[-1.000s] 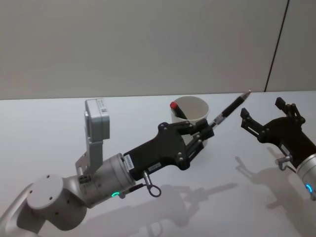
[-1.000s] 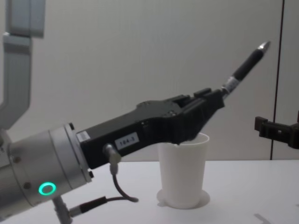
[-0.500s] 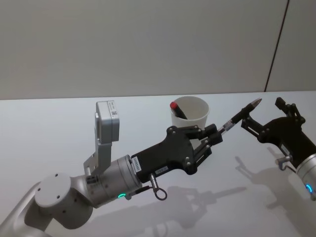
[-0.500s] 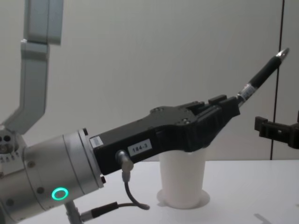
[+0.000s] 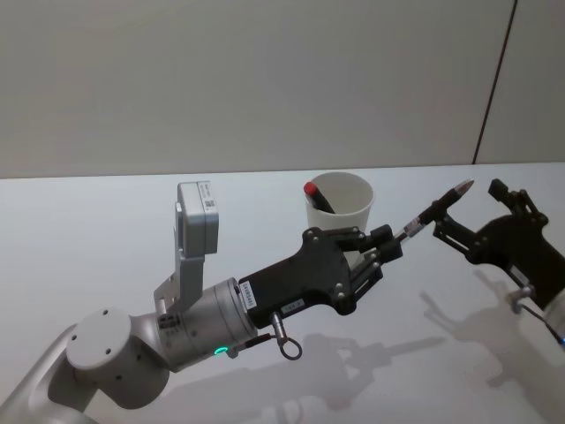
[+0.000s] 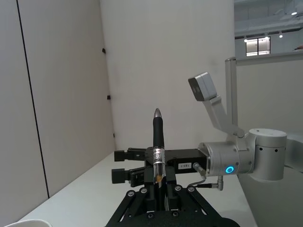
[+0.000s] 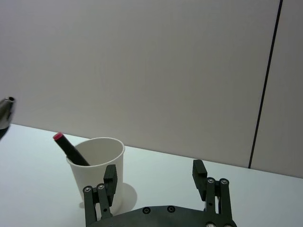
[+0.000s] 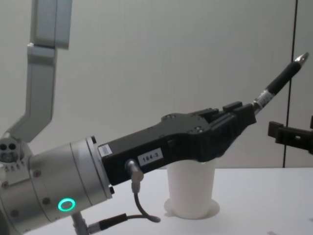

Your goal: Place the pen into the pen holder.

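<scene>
head view shows the left gripper (image 5: pixel 387 246) raised above the table (image 5: pixel 88 230), just in front of the pen holder (image 5: pixel 351 215) and a little to its right. its jaws are clamped on the pen (image 5: pixel 434 209), a black one with a silver tip. they grip it near the rear end, so most of the barrel sticks out free beyond the fingers. the pen slants up and away toward the robot's right. its tip is close to the right gripper (image 5: pixel 469 210), which hangs on that side with its jaws spread wide and nothing between them.

holding the pen by one end looks deliberate: it leaves a long bare stretch for the other gripper to take, and the tilt offers that stretch to the open jaws. my reading is that a handover is being set up, since the pen points away from the cup and the left wrist would have to turn a long way to drop it in directly.

the pen holder stands upright on the table, well below the pen's tip in the chest view. a red-capped marker (image 5: pixel 316 196) leans inside against its rim. the pen is not yet in the cup.

the risk i see is a misjudged approach: the silver tip could knock a finger of the right gripper and twist the pen in the left gripper's hold.
</scene>
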Controlling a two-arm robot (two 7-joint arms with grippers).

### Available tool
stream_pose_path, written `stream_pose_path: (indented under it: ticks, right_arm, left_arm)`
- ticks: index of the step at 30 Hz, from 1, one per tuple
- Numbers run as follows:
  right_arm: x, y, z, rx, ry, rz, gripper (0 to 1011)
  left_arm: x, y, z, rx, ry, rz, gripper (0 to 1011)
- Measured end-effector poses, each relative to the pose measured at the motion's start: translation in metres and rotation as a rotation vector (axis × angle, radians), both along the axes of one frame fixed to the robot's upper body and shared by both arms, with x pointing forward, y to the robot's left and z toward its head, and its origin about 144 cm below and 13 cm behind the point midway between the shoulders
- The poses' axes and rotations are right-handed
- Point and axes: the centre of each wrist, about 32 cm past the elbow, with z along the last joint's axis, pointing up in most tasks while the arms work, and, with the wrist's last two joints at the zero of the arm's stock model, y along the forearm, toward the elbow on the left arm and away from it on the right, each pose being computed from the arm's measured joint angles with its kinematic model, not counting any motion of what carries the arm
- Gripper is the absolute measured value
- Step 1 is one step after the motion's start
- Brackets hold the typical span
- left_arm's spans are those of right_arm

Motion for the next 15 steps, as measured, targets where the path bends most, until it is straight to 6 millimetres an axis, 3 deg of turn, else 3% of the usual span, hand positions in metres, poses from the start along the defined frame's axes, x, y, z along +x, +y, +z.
stream_pose_path:
  ticks: [15]
  right_arm:
    - [-0.024,-0.031,0.005,0.063,0.031,0.126,1001]
  left_arm:
    - [0.0,-0.001,0.0,0.001,0.0,-0.004,144]
